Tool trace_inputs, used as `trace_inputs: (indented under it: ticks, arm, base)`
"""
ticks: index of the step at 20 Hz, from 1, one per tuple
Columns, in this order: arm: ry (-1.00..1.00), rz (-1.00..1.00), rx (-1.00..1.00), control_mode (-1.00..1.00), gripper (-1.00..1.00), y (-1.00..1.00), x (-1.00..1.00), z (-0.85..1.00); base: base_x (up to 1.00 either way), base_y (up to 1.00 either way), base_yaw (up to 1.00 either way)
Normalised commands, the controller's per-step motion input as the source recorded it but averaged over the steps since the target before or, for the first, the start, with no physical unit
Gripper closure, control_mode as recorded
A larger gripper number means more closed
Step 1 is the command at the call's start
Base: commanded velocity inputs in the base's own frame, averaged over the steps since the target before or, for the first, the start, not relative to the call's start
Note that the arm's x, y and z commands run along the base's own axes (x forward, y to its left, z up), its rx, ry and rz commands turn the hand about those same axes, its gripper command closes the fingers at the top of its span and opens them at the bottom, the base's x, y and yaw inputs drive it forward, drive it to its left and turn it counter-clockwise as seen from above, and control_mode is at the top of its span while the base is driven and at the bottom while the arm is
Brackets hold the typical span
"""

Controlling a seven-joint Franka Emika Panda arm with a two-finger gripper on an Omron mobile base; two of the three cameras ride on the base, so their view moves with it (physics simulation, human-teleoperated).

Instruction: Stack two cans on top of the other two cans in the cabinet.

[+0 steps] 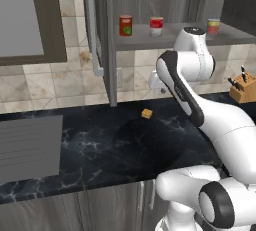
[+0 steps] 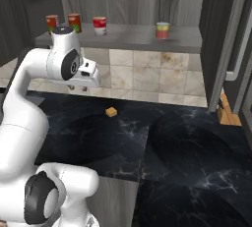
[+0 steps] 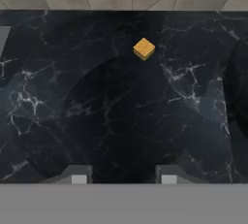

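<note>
Right base view, cabinet (image 2: 147, 37) shelf, four cans (image 2: 100, 25) upright

Four cans (image 1: 156, 26) on cabinet shelf (image 1: 150, 40), orange cube (image 1: 146, 113) on counter (image 1: 100, 145)

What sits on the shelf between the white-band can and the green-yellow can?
Nothing: bare shelf between the white-band can and the green-yellow can, clearest in the right base view.

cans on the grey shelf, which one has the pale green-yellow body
The pale green-yellow can with a red lower band, standing alone at the shelf's right end; the other cans, including the white-banded red can, are mostly red.
</note>
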Motion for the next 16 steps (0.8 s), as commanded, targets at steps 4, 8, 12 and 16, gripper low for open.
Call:
trace_inputs:
  ticks: [4,8,12,16]
  arm:
    - [-0.19,0.00,0.00,-1.00,-1.00,0.00,-0.14,0.00]
    - [-0.40,-0.03,0.00,-1.00,-1.00,0.00,-0.13,0.14]
    - [-0.42,0.00,0.00,-1.00,-1.00,0.00,-0.05,0.35]
    - [-0.30,0.00,0.00,-1.00,-1.00,0.00,-0.01,0.49]
  base:
    - [0.00,0.00,0.00]
    - [0.00,0.00,0.00]
    - [0.00,0.00,0.00]
    - [0.00,0.00,0.00]
